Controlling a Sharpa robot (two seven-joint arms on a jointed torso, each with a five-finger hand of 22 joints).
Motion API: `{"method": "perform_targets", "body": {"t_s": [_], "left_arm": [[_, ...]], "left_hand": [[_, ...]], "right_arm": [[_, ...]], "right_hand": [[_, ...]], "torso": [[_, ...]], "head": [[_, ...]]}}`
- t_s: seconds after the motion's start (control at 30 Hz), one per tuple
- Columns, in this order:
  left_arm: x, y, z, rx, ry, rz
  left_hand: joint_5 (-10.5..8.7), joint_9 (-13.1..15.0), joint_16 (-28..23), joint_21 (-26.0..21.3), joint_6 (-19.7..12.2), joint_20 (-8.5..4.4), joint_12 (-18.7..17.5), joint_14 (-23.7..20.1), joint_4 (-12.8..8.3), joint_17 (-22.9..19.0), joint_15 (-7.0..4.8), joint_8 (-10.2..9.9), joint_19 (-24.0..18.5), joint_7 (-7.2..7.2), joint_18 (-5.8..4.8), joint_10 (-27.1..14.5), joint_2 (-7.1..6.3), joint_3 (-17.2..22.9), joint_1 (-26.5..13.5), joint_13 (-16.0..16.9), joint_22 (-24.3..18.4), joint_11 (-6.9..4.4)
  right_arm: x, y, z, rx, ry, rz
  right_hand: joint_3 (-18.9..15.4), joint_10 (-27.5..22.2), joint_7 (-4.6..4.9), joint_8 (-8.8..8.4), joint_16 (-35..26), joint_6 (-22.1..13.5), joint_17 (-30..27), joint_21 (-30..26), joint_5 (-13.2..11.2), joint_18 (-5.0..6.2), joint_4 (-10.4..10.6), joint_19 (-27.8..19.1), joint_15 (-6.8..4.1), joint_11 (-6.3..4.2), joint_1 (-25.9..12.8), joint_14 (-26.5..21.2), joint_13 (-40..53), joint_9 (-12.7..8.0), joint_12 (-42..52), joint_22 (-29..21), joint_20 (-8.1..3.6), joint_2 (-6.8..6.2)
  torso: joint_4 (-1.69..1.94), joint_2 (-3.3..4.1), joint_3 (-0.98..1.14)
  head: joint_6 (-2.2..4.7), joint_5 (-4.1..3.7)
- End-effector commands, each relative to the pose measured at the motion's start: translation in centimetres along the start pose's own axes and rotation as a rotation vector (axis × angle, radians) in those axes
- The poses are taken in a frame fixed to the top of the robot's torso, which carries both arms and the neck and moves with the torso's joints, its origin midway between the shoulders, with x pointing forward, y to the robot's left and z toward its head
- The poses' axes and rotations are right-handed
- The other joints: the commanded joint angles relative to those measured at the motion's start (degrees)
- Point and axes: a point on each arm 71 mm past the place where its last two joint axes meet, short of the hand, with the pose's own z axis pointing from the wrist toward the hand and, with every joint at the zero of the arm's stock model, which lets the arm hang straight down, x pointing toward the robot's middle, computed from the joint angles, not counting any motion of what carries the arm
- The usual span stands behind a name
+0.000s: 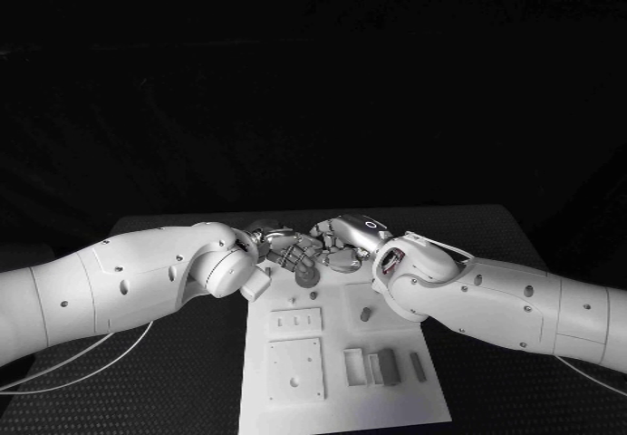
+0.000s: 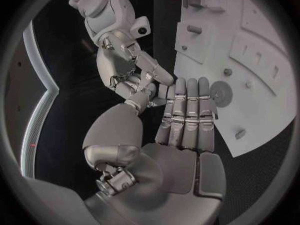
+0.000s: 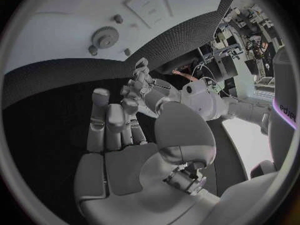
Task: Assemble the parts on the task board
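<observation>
The white task board [image 1: 342, 399] lies in the middle of the black table. My two hands meet over its far end. My left hand [image 1: 290, 250] holds its fingers [image 2: 187, 115] straight and side by side, thumb apart, palm bare. My right hand [image 1: 343, 243] reaches towards it; its fingers [image 2: 140, 82] curl close to the left fingertips, and what lies between them is hidden. Its palm [image 3: 134, 167] is bare. A gear [image 2: 220, 91] sits on the board just beside the left fingers. Several grey parts [image 1: 386, 367] stand in the board's near half, and one more [image 1: 366, 314] further in.
Raised white plates [image 1: 295, 367] with small holes occupy the board's left side. Small pegs [image 2: 227, 72] stand near the gear [image 3: 104, 36]. Both forearms [image 1: 509, 304] cross over the table's left and right sides beside the board. Bare black table [image 1: 170, 399] flanks the board.
</observation>
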Motion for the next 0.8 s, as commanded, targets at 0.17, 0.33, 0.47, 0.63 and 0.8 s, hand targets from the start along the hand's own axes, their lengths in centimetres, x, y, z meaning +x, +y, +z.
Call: {"method": "perform_targets", "body": {"t_s": [0.17, 0.33, 0.47, 0.63, 0.8], "left_arm": [[0.2, -0.3, 0.0, 0.006, 0.012, -0.007], [0.2, -0.2, 0.0, 0.005, 0.012, 0.002], [-0.1, -0.2, -0.1, 0.007, -0.004, 0.004], [-0.3, -0.1, -0.1, 0.007, -0.02, 0.011], [-0.4, -0.1, -0.2, 0.009, -0.018, 0.024]], "left_hand": [[0.25, 0.0, -0.6, -0.4, 0.4, -0.07, -0.3, 0.3, -1.9, 0.6, -0.12, -0.3, 0.0, -0.24, -0.69, 0.0, 2.74, 2.8, 2.9, 0.6, 0.4, -0.15], [0.24, 0.2, -0.8, -0.5, 1.0, -0.15, -0.2, 0.8, -3.4, 1.1, -0.26, -0.1, 0.0, -0.6, -0.95, 0.5, 3.3, 4.9, 4.6, 1.0, 0.7, -0.33], [0.23, 0.4, -0.7, -0.5, 1.6, -0.32, 0.0, 1.3, -3.4, 1.5, -0.47, 0.2, 0.3, -0.86, -1.02, 1.0, 3.56, 5.3, 4.5, 1.4, 0.9, -0.63], [0.2, 0.8, -0.5, -0.5, 2.4, -0.58, 0.3, 2.0, -3.4, 2.2, -0.85, 0.7, 0.3, -1.17, -1.23, 1.8, 4.31, 5.5, 3.8, 1.9, 1.2, -1.03], [0.19, 1.4, -0.3, -0.3, 2.9, -0.96, 0.7, 2.5, -3.7, 3.0, -1.18, 1.2, 0.8, -1.46, -1.32, 2.5, 4.66, 5.6, 3.6, 2.6, 1.6, -1.38]], "right_arm": [[0.3, 0.3, 0.0, -0.016, 0.022, -0.011], [0.3, 0.2, 0.0, -0.012, 0.026, -0.013], [0.3, 0.1, 0.0, -0.01, 0.031, -0.014], [0.3, -0.2, 0.0, 0.003, 0.037, -0.009], [0.3, -0.9, 0.1, 0.025, 0.035, 0.02]], "right_hand": [[0.0, -0.8, -0.26, 0.24, 0.2, 12.2, 0.0, 0.4, 0.2, 0.6, -0.4, 0.0, -0.22, -0.62, 0.7, 0.0, -0.1, 0.0, 0.1, 1.0, -0.42, 0.09], [0.0, -0.8, -0.26, 0.23, 0.2, 12.2, 0.0, 0.4, 0.2, 0.6, -0.4, 0.1, -0.23, -0.63, 0.7, 0.0, -0.1, 0.0, 0.1, 1.0, -0.43, 0.09], [0.0, -0.8, -0.26, 0.23, 0.2, 12.2, 0.0, 0.4, 0.2, 0.6, -0.4, 0.1, -0.23, -0.63, 0.7, 0.0, -0.1, 0.0, 0.1, 1.0, -0.44, 0.07], [-0.2, -0.8, -0.23, 0.11, 0.2, 12.0, 0.0, 0.3, 0.2, 0.6, -0.4, 0.0, -0.21, -0.6, 0.6, 0.0, -0.1, 0.0, 0.0, 1.0, -0.43, -0.32], [-1.6, -2.0, 0.88, -2.22, -0.4, 8.5, -0.2, -0.2, 0.3, 0.6, 1.3, -0.4, 0.6, 0.47, -2.8, -0.6, -0.5, -1.0, -1.0, 0.8, 0.0, -6.52]], "torso": [[0.0, -0.01, 0.0], [0.0, 0.0, -0.01], [0.01, 0.0, 0.0], [0.0, -0.01, -0.02], [-0.03, -0.02, -0.03]], "head": [[-0.05, -0.03], [-0.18, -0.17], [-0.22, -0.16], [-0.26, -0.18], [-0.24, -0.19]]}}
